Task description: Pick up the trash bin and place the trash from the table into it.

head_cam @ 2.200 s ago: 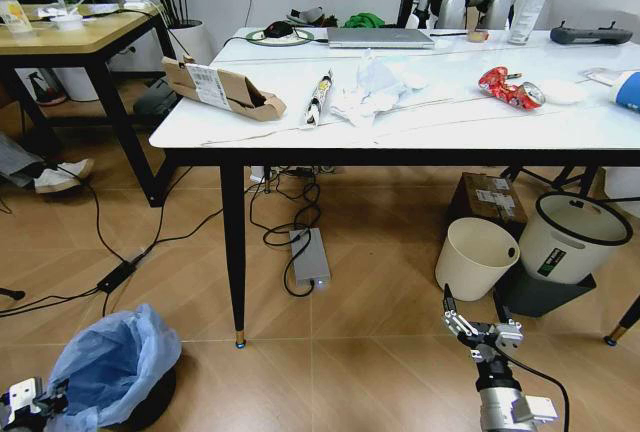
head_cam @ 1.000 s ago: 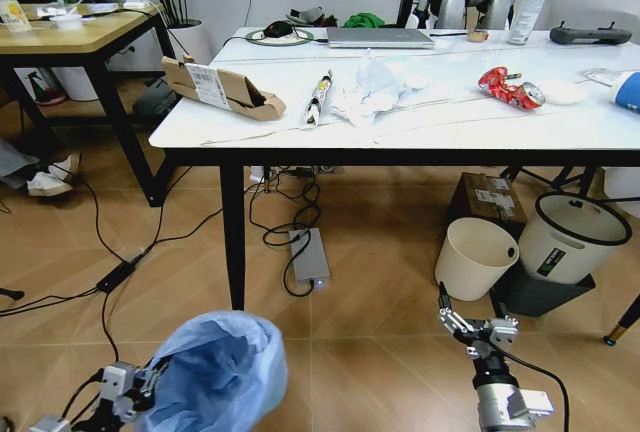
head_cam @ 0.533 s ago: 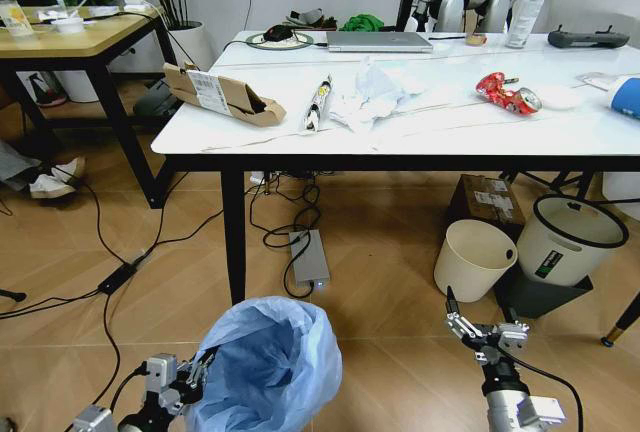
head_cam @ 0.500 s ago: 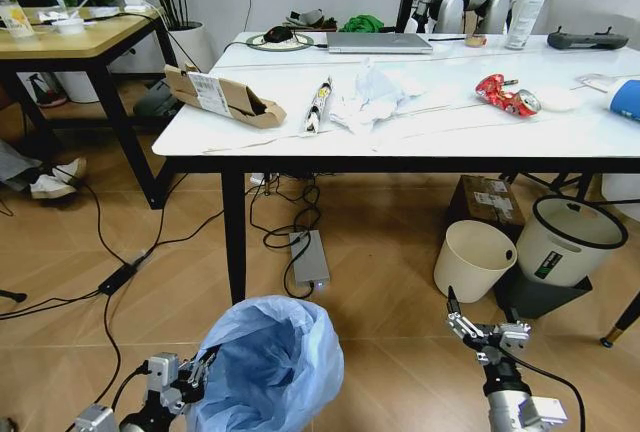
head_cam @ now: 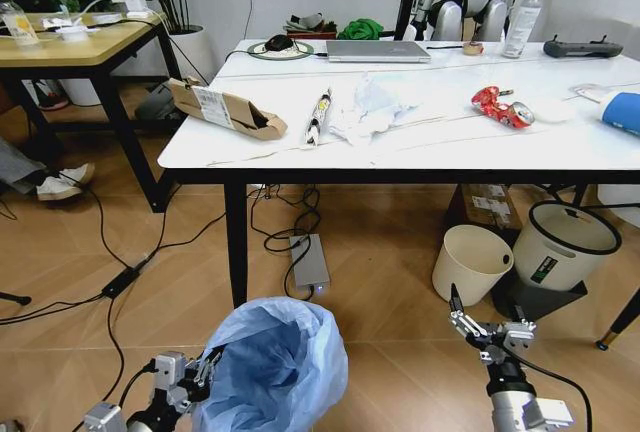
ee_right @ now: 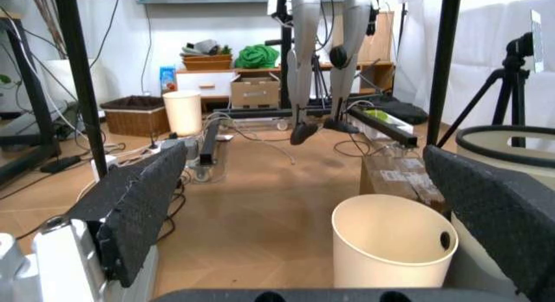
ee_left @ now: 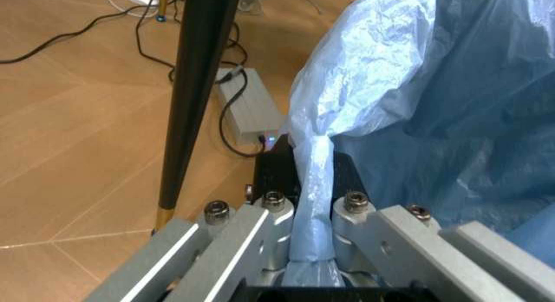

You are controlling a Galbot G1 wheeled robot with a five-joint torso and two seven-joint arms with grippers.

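Left gripper point(head_cam: 205, 367) is clenched on the blue bag rim of the trash bin point(head_cam: 272, 367), holding it low in front of the table point(head_cam: 420, 142). Up top, the trash point(head_cam: 372, 107) lies scattered. Right gripper point(head_cam: 487, 329) hangs spread wide near the cream bin point(head_cam: 473, 262).

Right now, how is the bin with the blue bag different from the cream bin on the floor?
The trash bin is lined with a crinkly light-blue bag; the cream bin has no bag. The left end effector is shut on the trash bin's bag, while nothing touches the cream bin, which stands upright on the floor by the table. Both are round and open-topped.
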